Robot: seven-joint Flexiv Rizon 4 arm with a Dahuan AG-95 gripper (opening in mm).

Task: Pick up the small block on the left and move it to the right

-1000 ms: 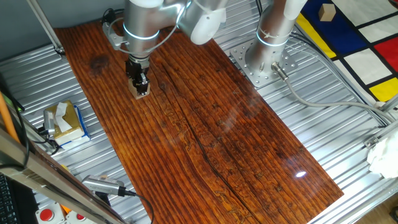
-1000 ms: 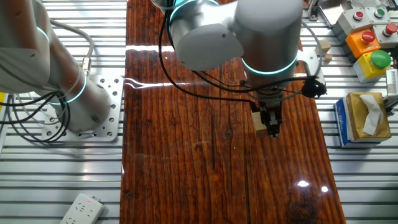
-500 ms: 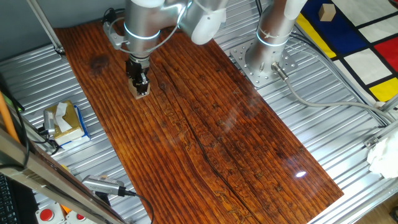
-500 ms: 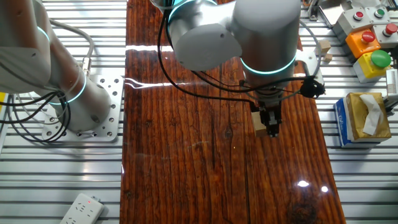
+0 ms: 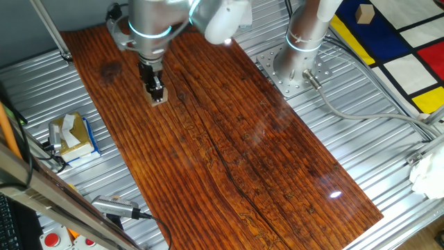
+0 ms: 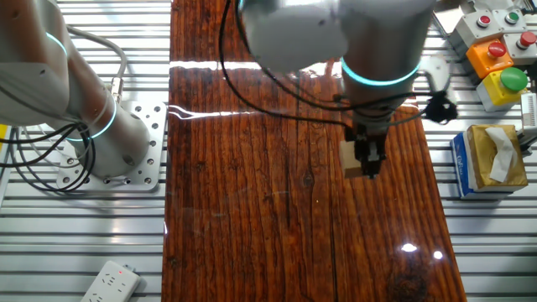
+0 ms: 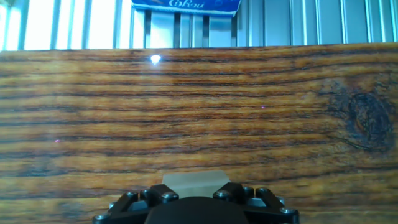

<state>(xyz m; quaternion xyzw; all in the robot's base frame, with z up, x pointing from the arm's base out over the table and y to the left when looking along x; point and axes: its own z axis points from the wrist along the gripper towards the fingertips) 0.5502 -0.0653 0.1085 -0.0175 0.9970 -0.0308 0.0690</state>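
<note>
Your end effector [image 5: 157,95] has risen slightly since a second ago, taking the small block [image 5: 159,99] with it. Its fingers pinch the small block near the desk's edge, beside the tissue box [image 6: 491,159].

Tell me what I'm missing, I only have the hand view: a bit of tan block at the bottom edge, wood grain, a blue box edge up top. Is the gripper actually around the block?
Observer: Yes. From one fixed view, the gripper stands upright over the small block, fingers down at its sides.
Operator: Lifted or on the board?
Observer: Lifted; the small block has risen slightly with the gripper.
Operator: That blue box?
Observer: It is the tissue box, off the board on the metal table.
</note>
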